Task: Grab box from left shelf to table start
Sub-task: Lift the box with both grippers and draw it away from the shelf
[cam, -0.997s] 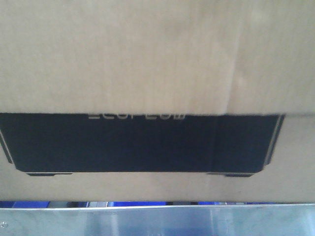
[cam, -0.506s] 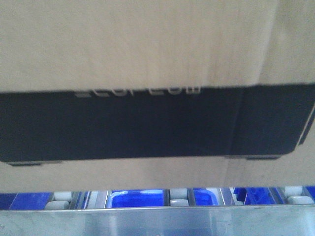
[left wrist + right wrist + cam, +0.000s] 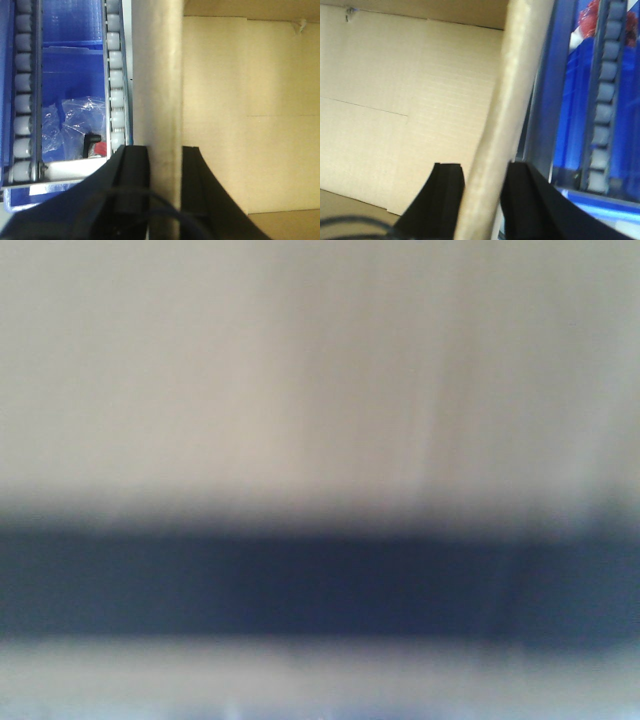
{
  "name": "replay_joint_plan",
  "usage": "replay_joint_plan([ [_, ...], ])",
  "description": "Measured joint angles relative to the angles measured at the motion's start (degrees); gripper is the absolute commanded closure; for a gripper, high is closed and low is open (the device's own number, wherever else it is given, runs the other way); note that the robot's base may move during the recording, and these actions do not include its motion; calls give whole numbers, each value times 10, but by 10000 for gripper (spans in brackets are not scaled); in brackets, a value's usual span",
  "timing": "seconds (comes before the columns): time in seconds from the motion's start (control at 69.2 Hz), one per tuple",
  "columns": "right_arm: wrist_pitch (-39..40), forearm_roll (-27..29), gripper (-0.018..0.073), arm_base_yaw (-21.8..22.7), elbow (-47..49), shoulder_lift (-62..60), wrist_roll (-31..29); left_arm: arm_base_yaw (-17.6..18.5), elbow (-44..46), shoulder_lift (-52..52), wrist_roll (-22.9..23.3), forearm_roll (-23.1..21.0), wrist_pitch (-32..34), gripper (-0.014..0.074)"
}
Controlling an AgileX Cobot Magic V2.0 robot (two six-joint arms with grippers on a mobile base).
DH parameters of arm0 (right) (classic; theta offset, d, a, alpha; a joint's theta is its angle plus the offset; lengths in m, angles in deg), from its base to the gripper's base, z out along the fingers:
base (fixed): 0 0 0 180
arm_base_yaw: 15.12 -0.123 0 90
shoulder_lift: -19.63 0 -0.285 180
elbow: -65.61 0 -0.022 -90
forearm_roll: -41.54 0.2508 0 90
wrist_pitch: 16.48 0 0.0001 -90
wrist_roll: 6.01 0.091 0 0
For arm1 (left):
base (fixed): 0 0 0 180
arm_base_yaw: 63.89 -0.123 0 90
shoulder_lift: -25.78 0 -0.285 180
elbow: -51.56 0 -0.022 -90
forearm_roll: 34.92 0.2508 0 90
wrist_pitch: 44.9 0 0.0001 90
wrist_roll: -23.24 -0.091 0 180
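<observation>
The box [image 3: 215,100], blurred and filling the front view, spans side to side between the arms, its left wall pinched by the left gripper [image 3: 159,152] low in frame, its right wall by the right gripper [image 3: 482,170], neither arm nearer.

My left cam: two grey roller tracks [image 3: 116,80] run top to btm, w/ a blue plastic bin [image 3: 70,65] showing between them and a crumpled clear bag [image 3: 67,117] in it. My right cam: another roller strip [image 3: 606,100] beside blue plastic [image 3: 567,110]. Front view's too blurred to tell.
</observation>
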Motion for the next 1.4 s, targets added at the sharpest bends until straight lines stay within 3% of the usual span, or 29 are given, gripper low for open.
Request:
replay_joint_plan([
  [0.78,33,35,540,1,-29,-190,-6,0,-25,-200,-12,-1,1,688],
  [1.401,62,62,540,3,-29,-255,-25,0,-25,-256,-15,4,14,688],
])
